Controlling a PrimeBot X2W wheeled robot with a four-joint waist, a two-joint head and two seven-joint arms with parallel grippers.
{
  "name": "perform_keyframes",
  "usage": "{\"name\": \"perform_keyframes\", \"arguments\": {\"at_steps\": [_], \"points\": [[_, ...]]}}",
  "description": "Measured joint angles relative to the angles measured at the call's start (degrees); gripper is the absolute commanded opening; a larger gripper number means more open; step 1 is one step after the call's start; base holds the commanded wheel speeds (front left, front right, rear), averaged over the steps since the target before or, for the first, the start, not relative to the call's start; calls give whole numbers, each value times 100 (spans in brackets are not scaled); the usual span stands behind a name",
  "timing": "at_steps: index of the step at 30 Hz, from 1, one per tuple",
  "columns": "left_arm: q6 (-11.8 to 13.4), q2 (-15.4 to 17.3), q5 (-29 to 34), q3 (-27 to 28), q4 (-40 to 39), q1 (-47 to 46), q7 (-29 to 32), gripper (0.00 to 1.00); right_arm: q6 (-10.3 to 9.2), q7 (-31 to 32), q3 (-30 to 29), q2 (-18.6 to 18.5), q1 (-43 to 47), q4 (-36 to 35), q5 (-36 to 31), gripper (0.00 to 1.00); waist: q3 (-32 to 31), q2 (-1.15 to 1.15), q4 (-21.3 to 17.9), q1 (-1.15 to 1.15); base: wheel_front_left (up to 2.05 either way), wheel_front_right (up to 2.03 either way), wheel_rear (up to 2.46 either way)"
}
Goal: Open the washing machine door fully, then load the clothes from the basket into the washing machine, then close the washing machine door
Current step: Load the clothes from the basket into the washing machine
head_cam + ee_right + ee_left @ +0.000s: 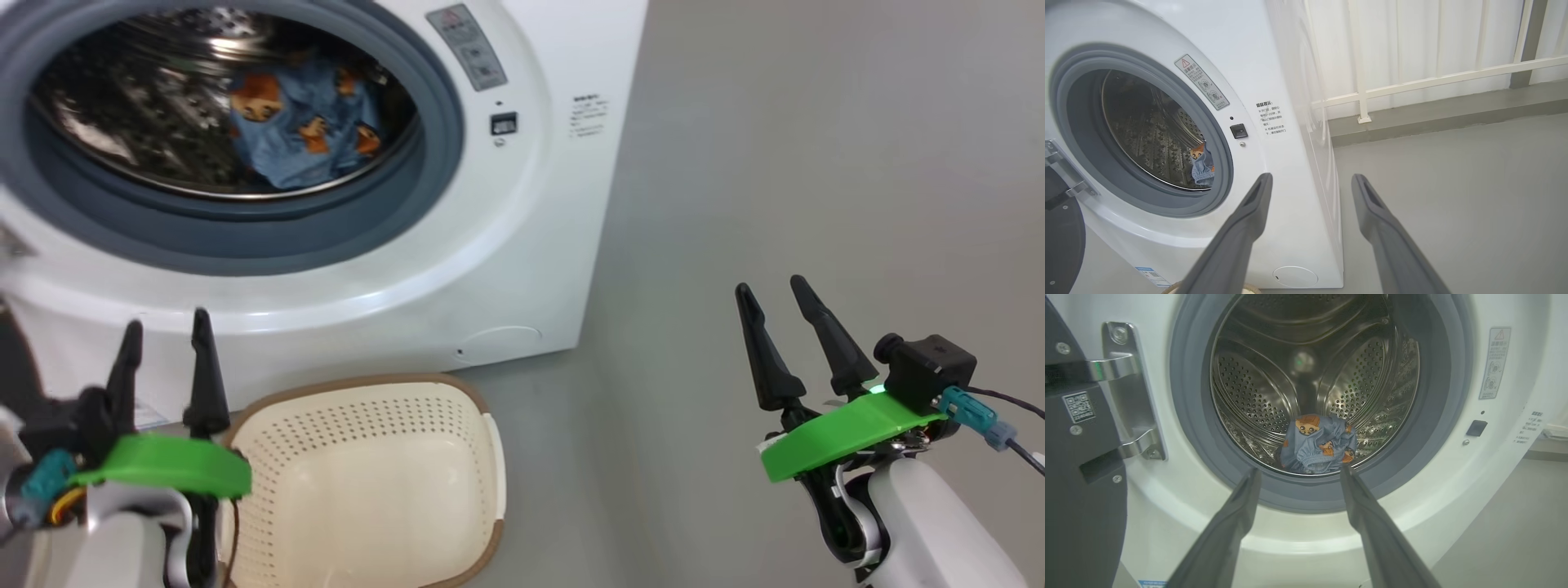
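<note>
The white washing machine (522,245) stands with its drum mouth uncovered. Its dark door (1081,498) hangs swung out on the steel hinge at the left. The blue clothes (302,135) with orange characters lie in the steel drum, also seen as clothes (1316,445) and clothes (1202,165). The cream basket (457,392) sits on the floor below the drum, with nothing inside. My left gripper (167,335) is open beside the basket, empty, fingers (1372,522) pointing at the drum. My right gripper (775,290) is open and empty over the floor to the right.
Grey floor (816,163) stretches to the right of the machine. A white railing (1433,77) and a low grey kerb run along the wall behind it. The door latch socket (504,124) sits on the machine's front at the right of the drum.
</note>
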Motion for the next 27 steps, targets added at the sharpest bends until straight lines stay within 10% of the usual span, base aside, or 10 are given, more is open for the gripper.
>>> {"name": "perform_keyframes", "arguments": {"at_steps": [27], "points": [[81, -259, -218, -36, -847, 1092, 51, 100, 0, 0, 38, -261, 302, 63, 49, 100, -558, 0, 427, 0, 0, 0, 0]]}}
